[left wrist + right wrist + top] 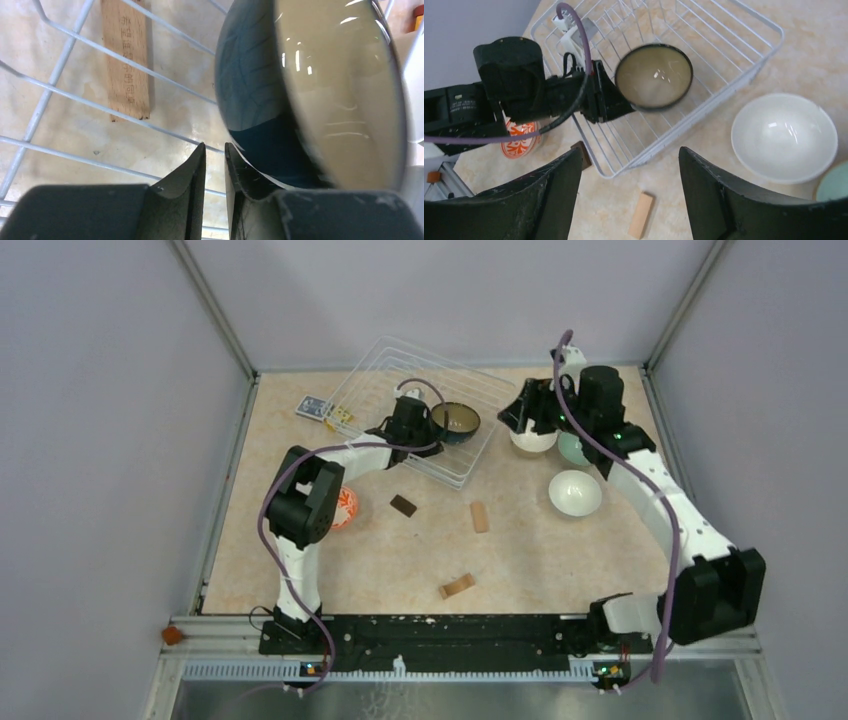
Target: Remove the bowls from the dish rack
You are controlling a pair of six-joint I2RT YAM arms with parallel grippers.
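Observation:
The white wire dish rack (385, 360) sits at the back middle of the table. One dark blue bowl with a tan inside (457, 422) is in it, tilted on its edge. My left gripper (418, 426) is inside the rack just left of that bowl. In the left wrist view its jaws (215, 145) are almost shut with only bare rack wire between them, and the bowl (310, 90) leans against the outer side of the right finger. My right gripper (630, 150) is wide open and empty above the table by the rack's back right side.
A white bowl (575, 493), a pale bowl (533, 440) and a mint green bowl (572, 448) sit right of the rack. The orange-patterned bowl (343, 507) is by the left arm. Wooden blocks (480, 517) (457, 586), a dark block (403, 505) and a small packet (313, 407) lie about.

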